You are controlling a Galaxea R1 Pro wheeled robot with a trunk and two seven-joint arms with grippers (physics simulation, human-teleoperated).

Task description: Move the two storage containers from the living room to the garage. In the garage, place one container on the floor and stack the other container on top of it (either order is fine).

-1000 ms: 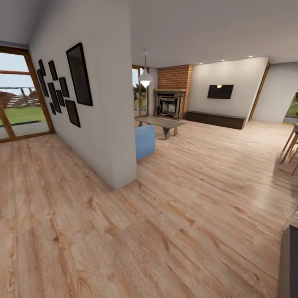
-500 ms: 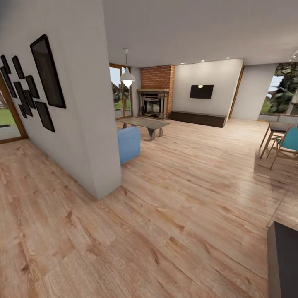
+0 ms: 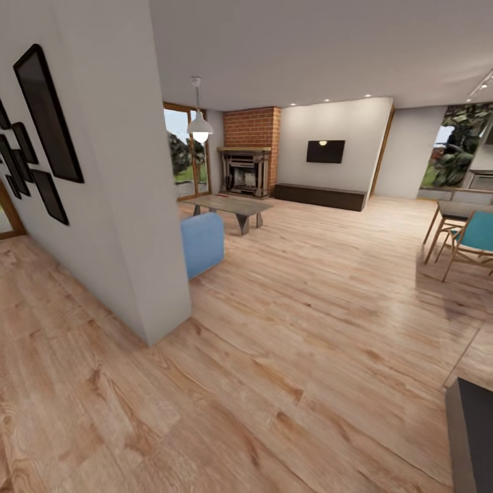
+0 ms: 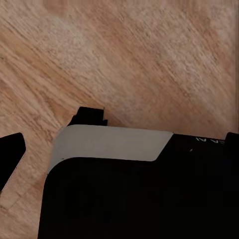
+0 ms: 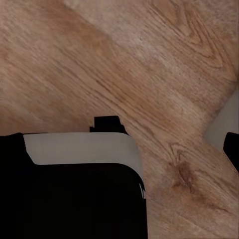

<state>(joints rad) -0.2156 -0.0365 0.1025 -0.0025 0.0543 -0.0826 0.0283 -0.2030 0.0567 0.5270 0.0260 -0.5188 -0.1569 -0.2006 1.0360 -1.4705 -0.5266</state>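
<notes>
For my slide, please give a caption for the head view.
Living room ahead: brick fireplace, wall TV, coffee table on wood-plank floor.

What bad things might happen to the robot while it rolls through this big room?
It may clip the corner of the pale grey partition wall, which juts out close ahead on its left. If it steers toward the brick fireplace, the blue upholstered seat and the low wooden coffee table stand in the way. On its right, the teal chair with wooden legs sits near the open wood-plank floor.
</notes>
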